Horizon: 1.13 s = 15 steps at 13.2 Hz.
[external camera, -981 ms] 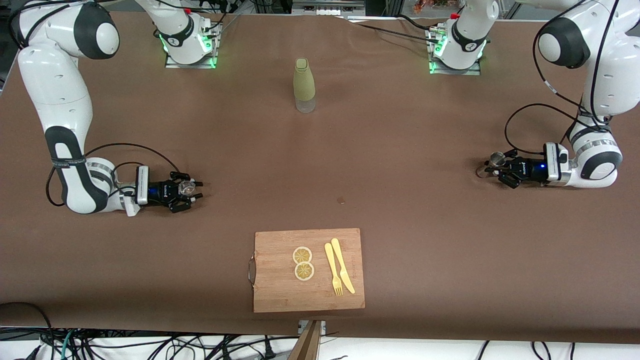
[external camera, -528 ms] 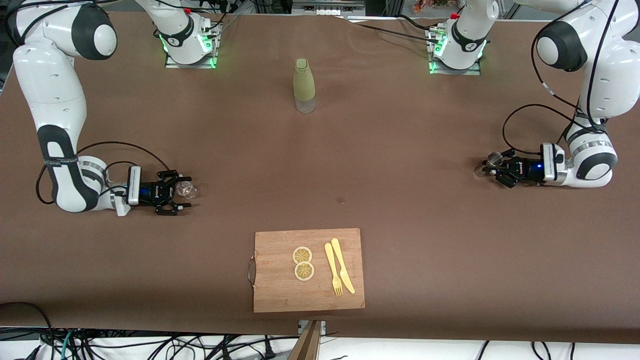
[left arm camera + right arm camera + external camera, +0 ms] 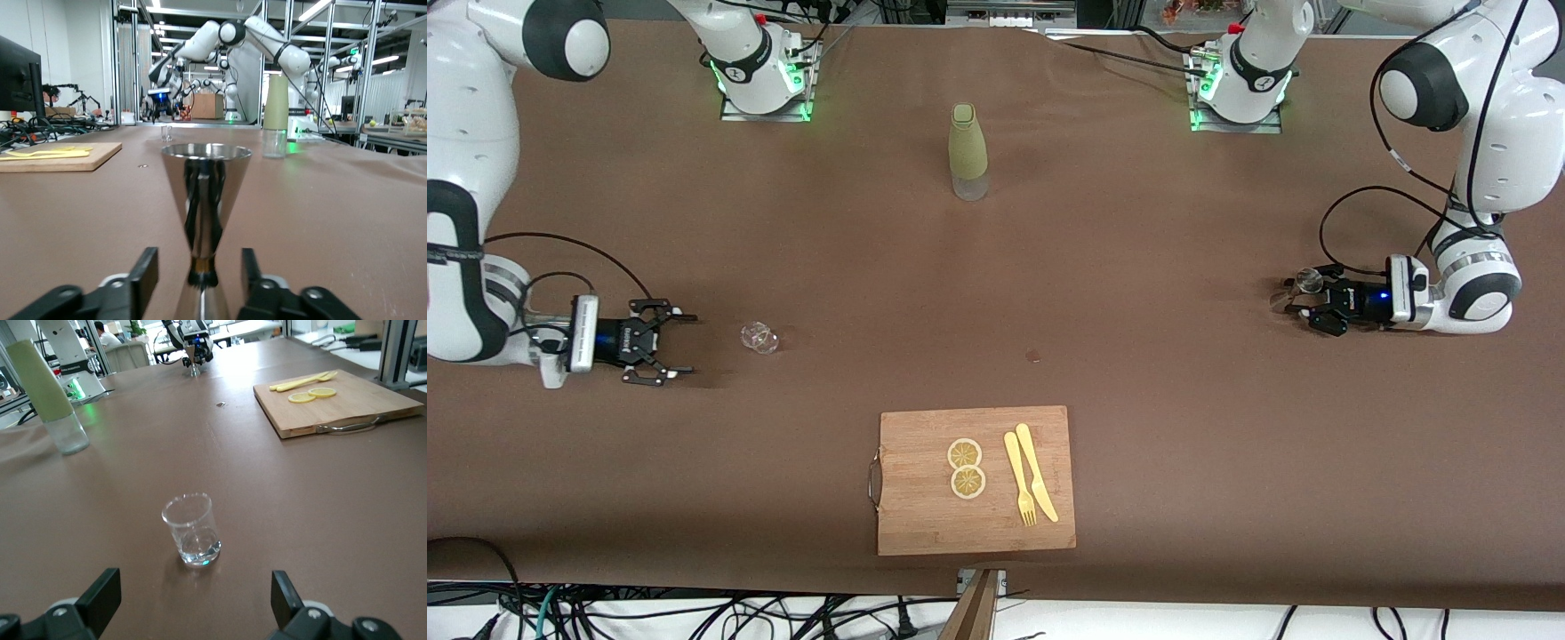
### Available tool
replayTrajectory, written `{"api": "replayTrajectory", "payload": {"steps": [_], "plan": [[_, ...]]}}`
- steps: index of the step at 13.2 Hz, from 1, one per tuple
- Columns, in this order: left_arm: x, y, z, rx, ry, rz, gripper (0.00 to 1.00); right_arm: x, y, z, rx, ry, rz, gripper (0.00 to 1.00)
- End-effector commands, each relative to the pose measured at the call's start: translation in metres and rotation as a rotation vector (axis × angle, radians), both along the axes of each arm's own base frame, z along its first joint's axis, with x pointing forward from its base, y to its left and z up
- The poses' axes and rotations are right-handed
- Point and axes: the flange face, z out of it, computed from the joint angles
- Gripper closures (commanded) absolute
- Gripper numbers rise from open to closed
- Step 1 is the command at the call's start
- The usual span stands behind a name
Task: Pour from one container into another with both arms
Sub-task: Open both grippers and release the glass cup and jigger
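Glass (image 3: 759,337) first: the little clear cup stands upright on the brown table (image 3: 1138,267) toward the right arm's end, and my right gripper (image 3: 660,354) sits low beside it, well apart, its fingers (image 3: 101,592) spread wide and holding nothing. At the left arm's end, my left gripper (image 3: 1303,307) is down at the table with the shiny metal measuring cup (image 3: 205,200) standing upright between its fingers (image 3: 147,270). I see small gaps on both sides, so the fingers look partly open and not squeezing. I think letting go is the step now. I should pull the left gripper straight back, slow and level, so no finger bumps the cup's thin waist and tips it.
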Motion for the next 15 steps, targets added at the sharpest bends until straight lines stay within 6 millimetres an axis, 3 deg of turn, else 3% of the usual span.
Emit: {"api": "replayTrajectory", "payload": {"steps": [1,4,7,10,11,15], "plan": [[0.004,0.038,0.014,0.108,-0.136,-0.090,0.00,0.005,-0.002,0.057,-0.121,0.153,-0.058,0.00],[0.044,0.071,0.063,0.323,0.042,-0.112,0.00,0.009,-0.009,0.100,-0.261,0.261,-0.144,0.00],[0.069,0.075,0.154,0.528,0.354,-0.029,0.00,0.010,0.003,0.167,-0.433,0.391,-0.248,0.00],[0.089,0.049,0.217,0.645,0.634,0.096,0.00,0.005,0.021,0.242,-0.662,0.442,-0.387,0.00],[0.097,0.033,0.241,0.683,0.718,0.140,0.00,0.002,0.036,0.267,-0.722,0.455,-0.432,0.00],[0.126,-0.059,0.347,0.952,0.980,0.375,0.00,-0.031,0.063,0.326,-0.963,0.625,-0.756,0.00]]}}
